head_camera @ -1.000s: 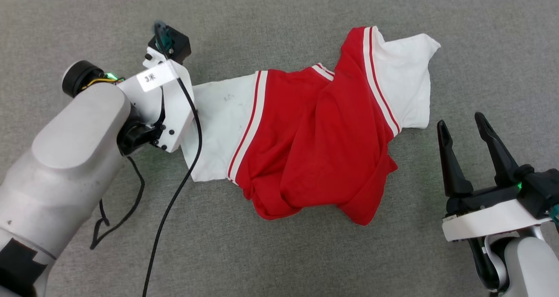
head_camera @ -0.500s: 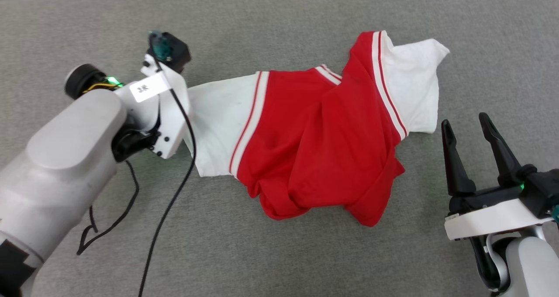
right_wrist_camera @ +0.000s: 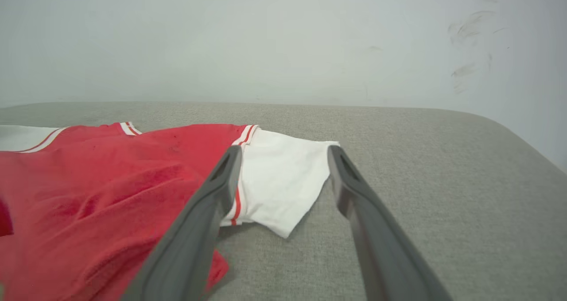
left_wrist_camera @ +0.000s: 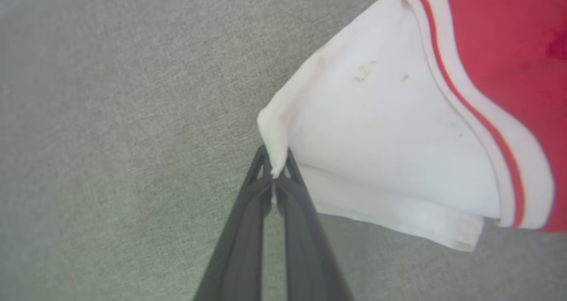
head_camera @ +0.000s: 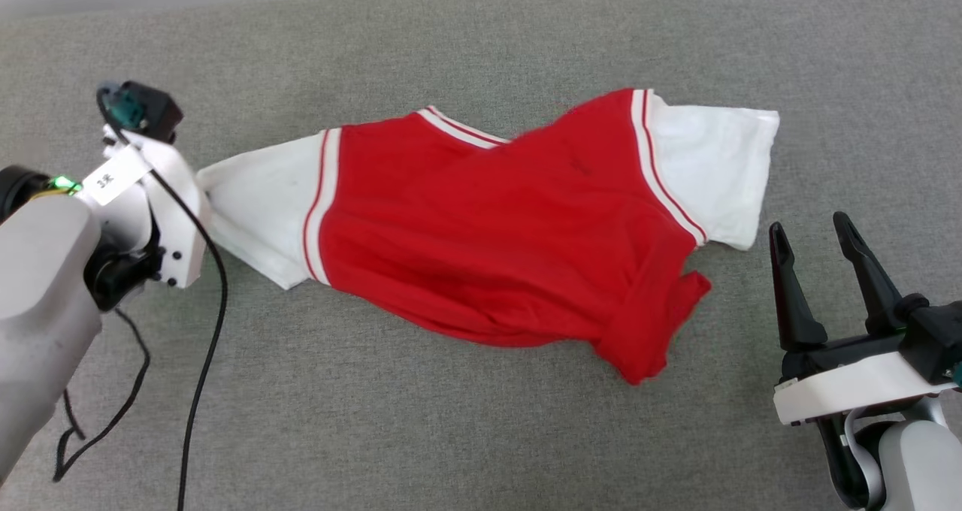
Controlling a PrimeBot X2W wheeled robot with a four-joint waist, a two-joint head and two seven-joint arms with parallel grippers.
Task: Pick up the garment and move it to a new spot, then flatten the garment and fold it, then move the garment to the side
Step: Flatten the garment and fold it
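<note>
Grey fabric surface is carrying the garment, which is lying stretched out. Left gripper is pinching a white sleeve tip between its fingertips. Right gripper is hovering with jaws apart, the other sleeve just ahead of it. Step, as judged: flattening the garment. The next move is calling for a carry that keeps this thin pinch from slipping.

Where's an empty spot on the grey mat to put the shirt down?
The near strip of grey mat, between the black cable and the open right hand, is bare. So is the far strip behind the shirt. It is crowded where the left hand pinches the white sleeve.
</note>
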